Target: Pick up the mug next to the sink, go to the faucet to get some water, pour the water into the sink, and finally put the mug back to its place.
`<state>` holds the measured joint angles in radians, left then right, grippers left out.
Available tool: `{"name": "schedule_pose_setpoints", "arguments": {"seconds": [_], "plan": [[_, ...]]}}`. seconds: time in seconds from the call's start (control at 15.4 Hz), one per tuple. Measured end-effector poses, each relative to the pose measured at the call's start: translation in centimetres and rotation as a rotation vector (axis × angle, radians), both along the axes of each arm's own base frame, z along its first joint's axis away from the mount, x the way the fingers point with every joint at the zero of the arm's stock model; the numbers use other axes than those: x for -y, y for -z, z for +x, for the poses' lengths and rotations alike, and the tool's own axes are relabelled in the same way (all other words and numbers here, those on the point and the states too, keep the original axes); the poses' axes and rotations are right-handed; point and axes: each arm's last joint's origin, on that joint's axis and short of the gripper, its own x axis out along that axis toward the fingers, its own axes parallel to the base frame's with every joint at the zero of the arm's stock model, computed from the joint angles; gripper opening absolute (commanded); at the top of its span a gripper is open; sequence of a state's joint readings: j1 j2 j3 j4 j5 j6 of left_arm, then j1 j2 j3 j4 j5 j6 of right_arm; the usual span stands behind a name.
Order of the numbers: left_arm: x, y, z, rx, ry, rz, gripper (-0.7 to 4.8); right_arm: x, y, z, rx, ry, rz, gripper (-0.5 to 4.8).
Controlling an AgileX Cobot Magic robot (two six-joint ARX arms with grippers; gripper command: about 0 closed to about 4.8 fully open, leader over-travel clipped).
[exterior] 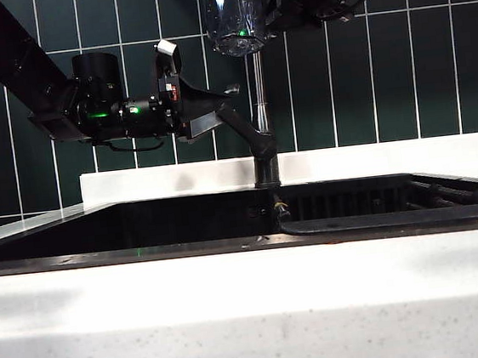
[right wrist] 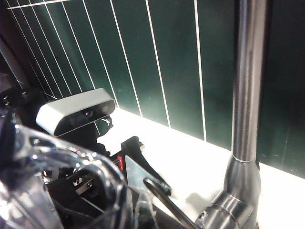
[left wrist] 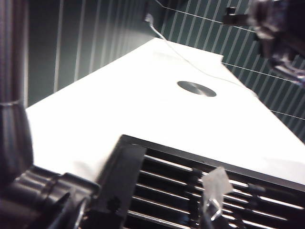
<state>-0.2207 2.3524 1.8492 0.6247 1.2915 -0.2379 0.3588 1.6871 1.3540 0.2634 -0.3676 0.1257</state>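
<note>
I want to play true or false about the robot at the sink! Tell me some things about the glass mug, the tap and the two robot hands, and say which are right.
1. The mug is held high up beside the faucet pipe. True.
2. The mug stands on the white countertop. False: it is up in the air, in the right gripper.
3. The left gripper is at the faucet's lever. True.
4. The wall behind the sink has red tiles. False: the tiles are dark green.
5. The right gripper is shut on the mug. True.
6. The left gripper holds a sponge. False: no sponge is in view.
</note>
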Motion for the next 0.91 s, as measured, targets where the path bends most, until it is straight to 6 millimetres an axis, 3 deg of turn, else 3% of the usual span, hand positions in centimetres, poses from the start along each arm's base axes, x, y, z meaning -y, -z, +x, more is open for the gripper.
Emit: {"name": "schedule_pose_setpoints", "arguments": {"seconds": [0.32,0.45,0.52,0.91], "plan": [[-0.01,0.01,-0.1,-0.007,0.036,0.004,3.49,0.0,-0.01,-0.01,0.0,0.0,0.0,-0.06],[0.09,-0.08,-0.05,0.002,0.006,-0.001,4.44,0.0,0.0,0.0,0.0,0.0,0.0,-0.06],[0.24,-0.14,-0.01,0.006,-0.025,-0.006,4.56,0.0,0.0,0.0,0.0,0.0,0.0,-0.06],[0.14,0.15,0.29,0.008,-0.114,0.0,4.56,0.0,0.05,0.0,-0.003,-0.001,-0.003,-0.06]]}}
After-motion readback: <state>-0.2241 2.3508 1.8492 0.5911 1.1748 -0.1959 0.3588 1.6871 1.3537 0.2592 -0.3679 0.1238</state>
